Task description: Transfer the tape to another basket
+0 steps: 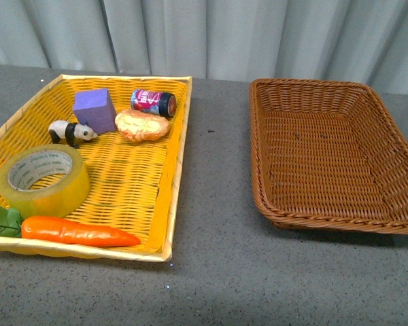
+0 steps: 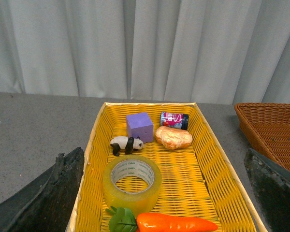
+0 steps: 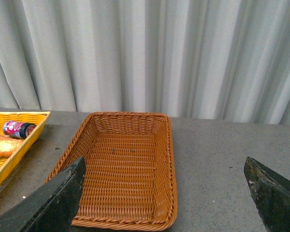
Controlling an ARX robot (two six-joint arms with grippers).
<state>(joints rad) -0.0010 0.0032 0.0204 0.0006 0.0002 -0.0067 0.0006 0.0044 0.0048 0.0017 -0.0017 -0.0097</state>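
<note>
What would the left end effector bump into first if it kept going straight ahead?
Probably the tape in the yellow tray, lying ahead between the open left end effector's fingers; depth is hard to judge.

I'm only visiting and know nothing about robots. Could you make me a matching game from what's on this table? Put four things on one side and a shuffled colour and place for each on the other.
Things:
1. tape
2. carrot
3. cube
4. wicker basket

Descriptions:
a. brown, nothing inside it
b. purple, towards the far end of the yellow tray
c. orange, lying along the tray's edge nearest the robot
d. yellowish and see-through, lying flat with its hole facing up

Pairs: 1-d, 2-c, 3-b, 4-a
</note>
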